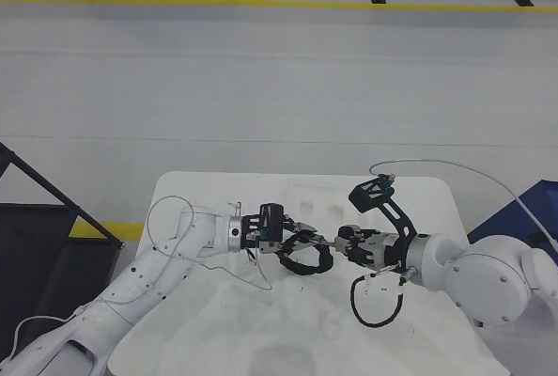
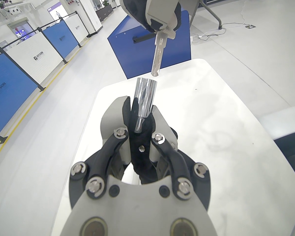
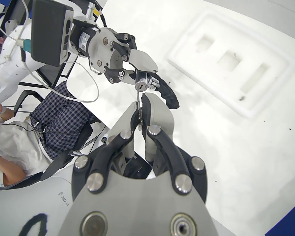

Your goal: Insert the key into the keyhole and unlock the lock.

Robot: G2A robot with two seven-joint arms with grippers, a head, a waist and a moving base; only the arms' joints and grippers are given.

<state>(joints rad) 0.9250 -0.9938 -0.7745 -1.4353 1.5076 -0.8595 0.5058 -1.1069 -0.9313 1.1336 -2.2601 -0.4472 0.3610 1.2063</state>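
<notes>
Over the middle of the white table (image 1: pixel 260 320), we see the robot's two arms meet tip to tip. The left gripper (image 1: pixel 293 230), at 9 o'clock of the meeting point, has its fingers closed tight on the lock (image 2: pixel 143 99), a chrome cylinder on a black cable (image 3: pixel 168 93). It grips the rear of the cylinder, and the keyhole end points toward 3 o'clock. Facing it from 3 o'clock, the right gripper (image 1: pixel 343 242) pinches the flat head of the key (image 2: pixel 158 55) between nearly closed pads, with the blade aimed at 9 o'clock and straight at the lock.

In the left wrist view we see the whole blade outside the cylinder, its tip right at the rim of the open end. In the right wrist view the blade runs up to the round face of the lock, meeting it at the edge just beside the slot. We cannot tell whether metal touches metal. Both lock and key are held above the tabletop, with the cable hanging in a loop beneath them.

At 12 o'clock of the grippers a white foam tray (image 1: pixel 321 199) with three rectangular pockets lies flat on the table. A blue bin (image 1: pixel 542 211) stands off the table's edge at 3 o'clock.
</notes>
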